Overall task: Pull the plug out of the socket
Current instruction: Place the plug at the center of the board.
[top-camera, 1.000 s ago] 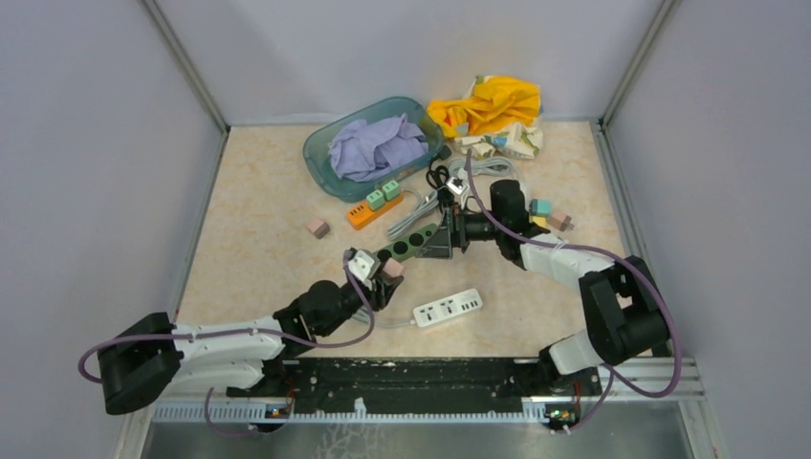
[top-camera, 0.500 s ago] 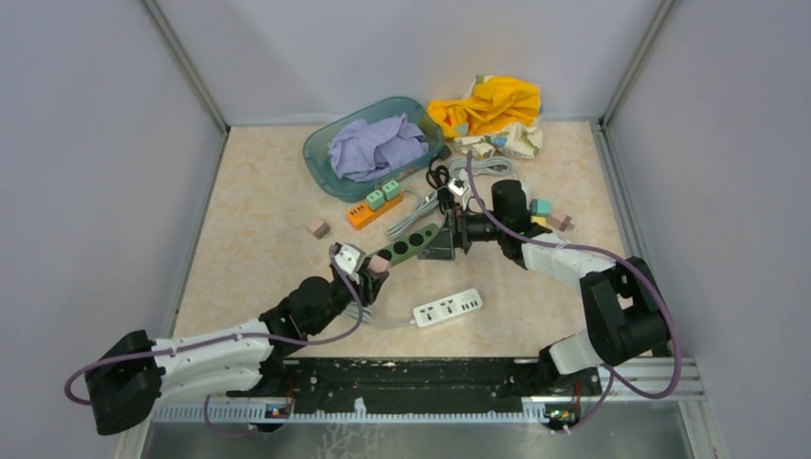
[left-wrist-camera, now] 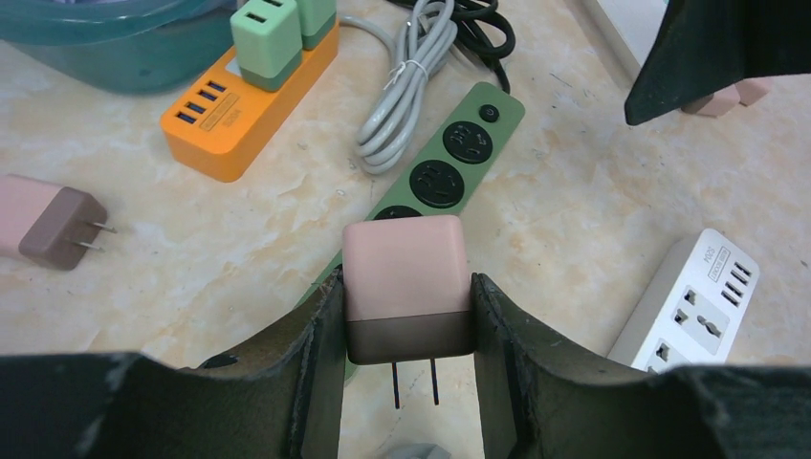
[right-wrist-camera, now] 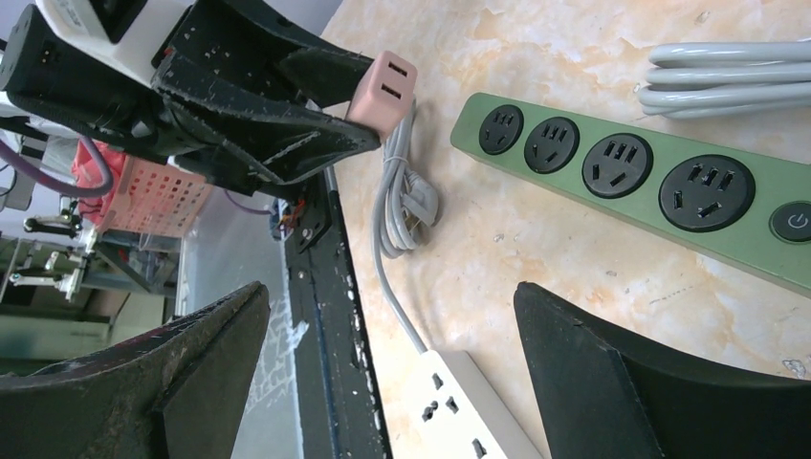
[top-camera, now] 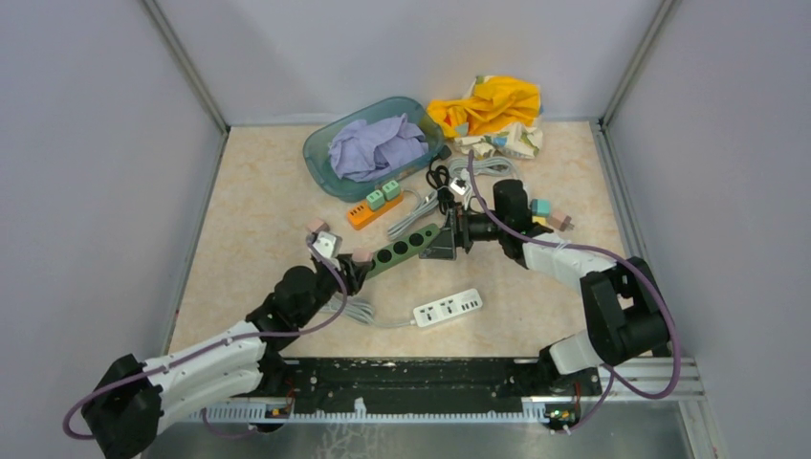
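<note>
Left wrist view: left fingers were clamped on the pink plug, one per side, prongs bare & pointing back toward the cam. The plug was held off the green strip, which lay on the tabletop just beyond the fingertips. White strip sat right of those fingers. A loose pink charger lay well left, w/ the orange strip & its green adapters ahead-left. Right fingers stood wide apart, gripping nothing, w/ the green strip's switch end just ahead of the gap. Tabletop was beige & marbled. Plain grey walls closed it in left, back & right. Teal bin & yellow cloth sat by the back wall, well beyond both sets of fingers.
</note>
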Action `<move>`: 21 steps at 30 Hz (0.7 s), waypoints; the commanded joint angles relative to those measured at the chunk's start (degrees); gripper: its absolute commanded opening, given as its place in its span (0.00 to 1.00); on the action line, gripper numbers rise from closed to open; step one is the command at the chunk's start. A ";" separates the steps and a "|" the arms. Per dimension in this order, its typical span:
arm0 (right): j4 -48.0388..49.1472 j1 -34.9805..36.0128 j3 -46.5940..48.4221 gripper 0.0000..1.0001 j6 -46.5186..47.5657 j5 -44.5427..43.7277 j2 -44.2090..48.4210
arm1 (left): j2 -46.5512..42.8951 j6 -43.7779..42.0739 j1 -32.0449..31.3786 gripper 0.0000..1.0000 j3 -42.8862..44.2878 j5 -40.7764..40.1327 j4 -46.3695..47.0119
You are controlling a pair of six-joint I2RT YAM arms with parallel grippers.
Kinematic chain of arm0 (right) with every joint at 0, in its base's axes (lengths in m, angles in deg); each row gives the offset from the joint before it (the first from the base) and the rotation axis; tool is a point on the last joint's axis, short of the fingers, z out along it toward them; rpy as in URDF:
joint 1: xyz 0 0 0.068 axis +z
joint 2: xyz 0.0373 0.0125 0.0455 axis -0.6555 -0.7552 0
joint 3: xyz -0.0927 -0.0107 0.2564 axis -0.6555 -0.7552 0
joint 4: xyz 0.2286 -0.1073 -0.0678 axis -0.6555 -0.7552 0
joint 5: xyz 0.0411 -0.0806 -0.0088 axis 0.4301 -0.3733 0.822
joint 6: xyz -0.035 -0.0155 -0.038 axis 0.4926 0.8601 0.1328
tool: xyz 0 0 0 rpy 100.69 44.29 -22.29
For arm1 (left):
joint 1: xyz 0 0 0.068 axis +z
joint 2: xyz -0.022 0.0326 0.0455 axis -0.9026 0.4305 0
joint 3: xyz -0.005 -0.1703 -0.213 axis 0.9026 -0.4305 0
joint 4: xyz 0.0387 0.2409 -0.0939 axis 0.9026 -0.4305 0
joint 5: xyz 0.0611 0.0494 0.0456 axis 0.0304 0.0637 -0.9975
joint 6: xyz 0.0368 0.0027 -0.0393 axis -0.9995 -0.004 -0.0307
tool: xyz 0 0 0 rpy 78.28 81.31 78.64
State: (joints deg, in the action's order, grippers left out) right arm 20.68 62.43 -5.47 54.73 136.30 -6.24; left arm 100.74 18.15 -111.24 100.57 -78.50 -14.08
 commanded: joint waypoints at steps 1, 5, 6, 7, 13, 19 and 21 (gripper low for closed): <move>1.19 -0.62 3.11 0.99 1.16 1.20 2.45 | -1.86 2.96 2.62 0.01 -0.68 3.46 -1.09; 1.17 -0.70 3.11 0.99 1.16 1.20 2.45 | -2.96 4.44 4.98 0.01 -0.99 4.77 -1.72; 1.18 -0.73 3.11 0.99 1.16 1.18 2.41 | -3.15 4.64 5.52 0.00 -1.09 5.10 -1.88; 1.19 -0.73 3.11 0.99 1.16 1.23 2.43 | -3.36 4.83 6.05 0.00 -1.13 5.36 -2.14; 1.10 -0.82 3.11 0.99 1.24 1.29 2.54 | -4.22 5.69 9.05 0.00 -1.22 6.70 -3.35; 1.01 -0.82 3.11 0.99 1.24 1.36 2.58 | -4.36 6.90 11.95 0.00 -1.21 7.70 -4.29; 1.02 -0.82 3.10 0.99 1.24 1.30 2.63 | -4.46 7.17 12.82 0.00 -1.21 7.85 -4.55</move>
State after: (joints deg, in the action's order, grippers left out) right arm 20.29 62.14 -5.44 54.93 136.45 -6.24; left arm 97.20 23.94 -100.01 99.74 -72.09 -18.56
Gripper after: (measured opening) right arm 0.987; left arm 0.502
